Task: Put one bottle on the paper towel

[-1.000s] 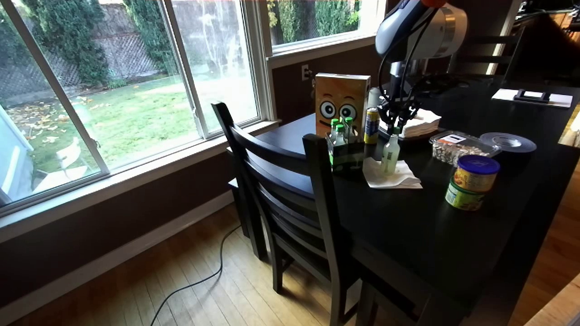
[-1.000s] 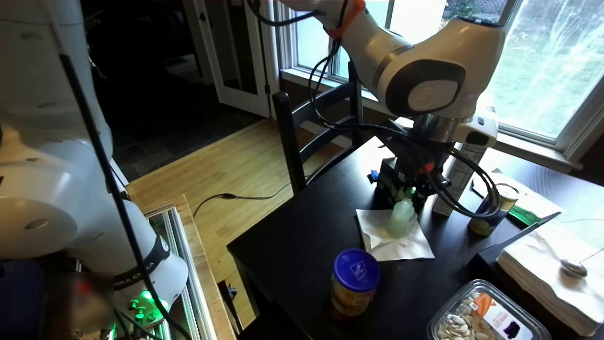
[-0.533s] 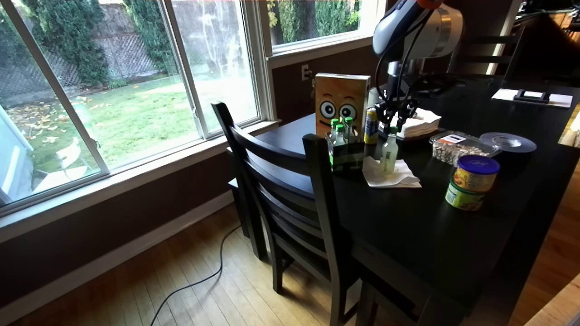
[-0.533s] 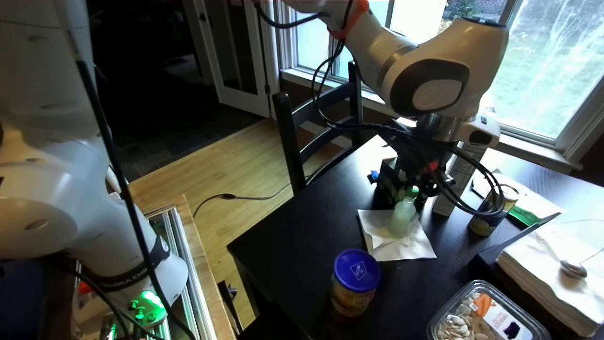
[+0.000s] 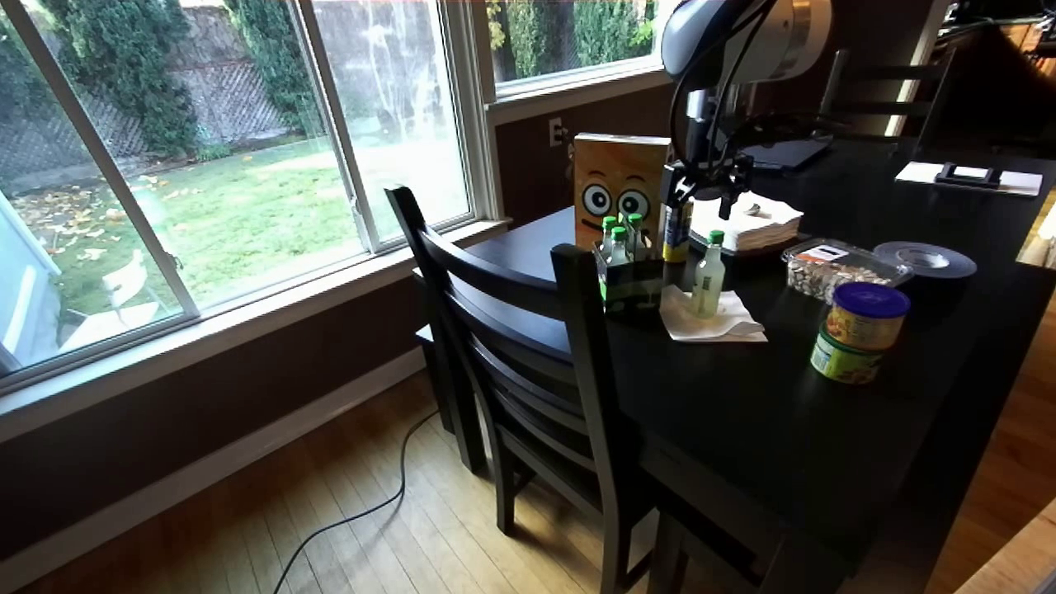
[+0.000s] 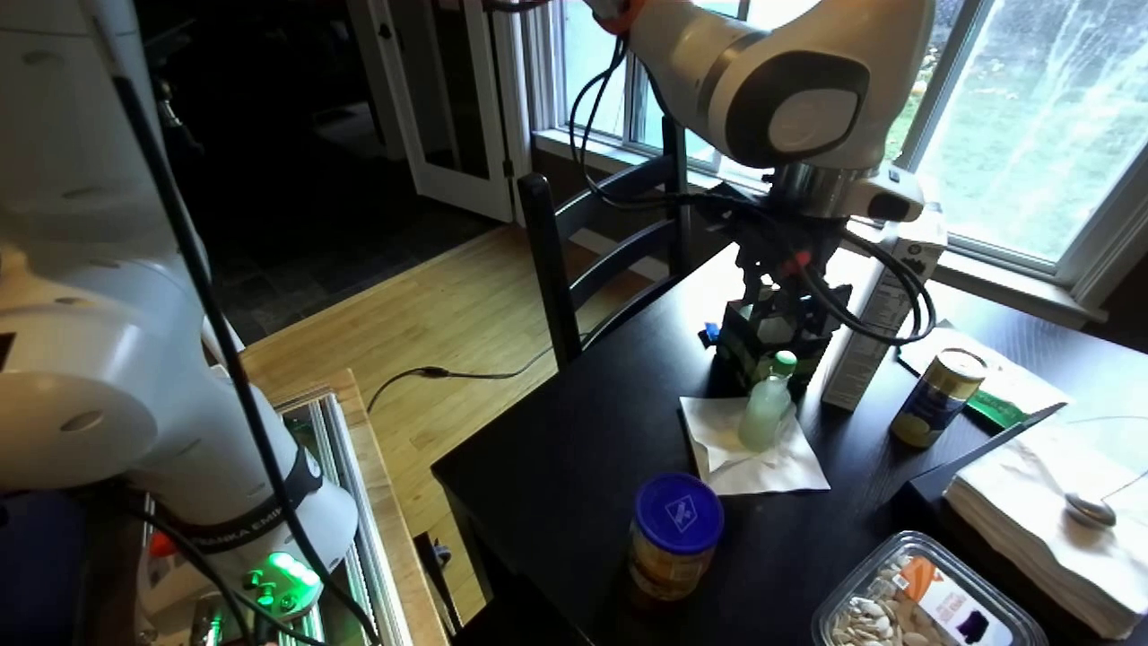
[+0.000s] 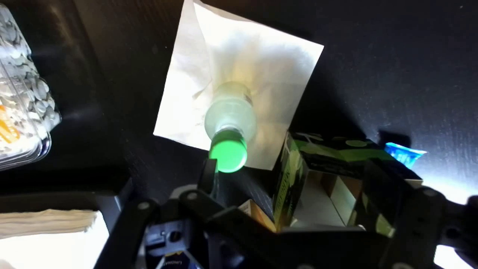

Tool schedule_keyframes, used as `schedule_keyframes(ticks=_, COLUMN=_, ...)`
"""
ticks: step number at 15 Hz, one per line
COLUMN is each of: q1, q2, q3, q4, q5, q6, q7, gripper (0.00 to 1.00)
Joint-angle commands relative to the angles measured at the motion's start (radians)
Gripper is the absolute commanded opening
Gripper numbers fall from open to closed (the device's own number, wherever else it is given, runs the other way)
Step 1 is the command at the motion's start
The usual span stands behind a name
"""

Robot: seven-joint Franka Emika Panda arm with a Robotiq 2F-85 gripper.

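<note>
In both exterior views the pale whitish-green bottle (image 5: 709, 285) (image 6: 764, 417) with its green cap stands upright on the white paper towel (image 5: 733, 330) (image 6: 789, 471). From the wrist, the bottle (image 7: 229, 116) rests on the rumpled paper towel (image 7: 295, 71), apart from its edges. My gripper (image 5: 700, 205) (image 7: 297, 183) is open, its fingers spread wide with nothing held. It hangs above and behind the bottle, over the bottle carrier (image 7: 347, 149). In the wrist view one finger (image 7: 207, 179) overlaps the cap's edge; whether they touch I cannot tell.
The dark green carrier (image 5: 631, 285) holds several green-capped bottles beside the towel. An orange box (image 5: 590, 165), a can (image 6: 939, 395), a napkin stack (image 5: 755, 227), a seed container (image 5: 833, 272) and stacked tins (image 5: 858, 330) surround the spot. A chair (image 5: 577, 330) stands at the table.
The gripper has let go of the bottle's cap and spread open. It has risen and drawn back from the bottle, over the carrier. The bottle stays standing on the towel.
</note>
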Motion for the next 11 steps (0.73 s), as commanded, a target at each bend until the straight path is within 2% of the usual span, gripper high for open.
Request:
schedule_keyframes(ticks=1, q1=0.068, q2=-0.147, q3=-0.005, q4=-0.098, q5=-0.113, q6=0.002, q7=0.156, gripper=1.0)
schedule_keyframes(ticks=6, q1=0.145, q2=-0.269, q3=0.033, q4=-0.152, q5=-0.343, q6=0.007, q7=0.35, gripper=1.0)
schedule_keyframes(ticks=7, q1=0.114, q2=-0.205, q3=0.03, q4=-0.096, q5=-0.261, q6=-0.002, q7=0.278, gripper=1.0)
schedule_keyframes(ticks=11, q1=0.113, q2=-0.213, q3=0.038, q4=-0.102, q5=-0.268, q6=-0.004, q7=0.289, gripper=1.0)
